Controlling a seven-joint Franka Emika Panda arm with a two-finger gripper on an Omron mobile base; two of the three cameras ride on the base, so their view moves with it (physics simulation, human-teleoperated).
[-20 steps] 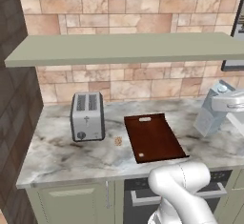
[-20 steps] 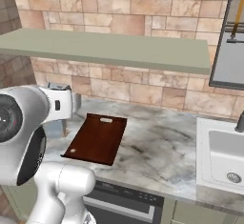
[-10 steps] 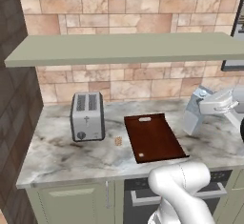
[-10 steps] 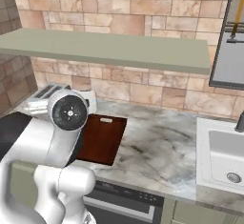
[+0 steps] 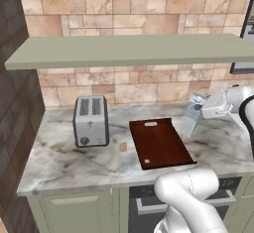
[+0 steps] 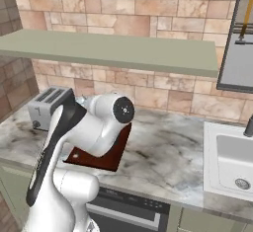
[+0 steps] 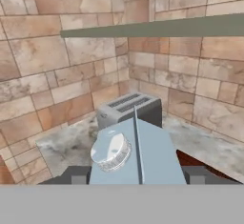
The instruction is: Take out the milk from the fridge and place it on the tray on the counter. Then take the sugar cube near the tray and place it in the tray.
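My gripper (image 5: 201, 113) is shut on the milk (image 5: 190, 119), a pale blue carton that hangs tilted just right of the tray's far right corner. In the hand view the milk (image 7: 143, 154) sits between my dark fingers (image 7: 76, 174), its silver cap to the left. The dark red-brown tray (image 5: 161, 143) lies flat on the marble counter (image 5: 69, 162) with its slot handle toward the wall. A tiny tan sugar cube (image 5: 123, 147) rests on the counter just left of the tray. The fridge is out of view.
A silver toaster (image 5: 91, 120) stands left of the sugar cube, also seen as the toaster (image 6: 49, 105) and toaster (image 7: 128, 106). A shelf (image 5: 129, 51) runs above the counter. A white sink (image 6: 232, 162) lies at the right. My arm hides part of the tray (image 6: 106, 153).
The arm has swung left along the counter with the milk in its grip, bringing the carton from the far right up to the tray's right edge.
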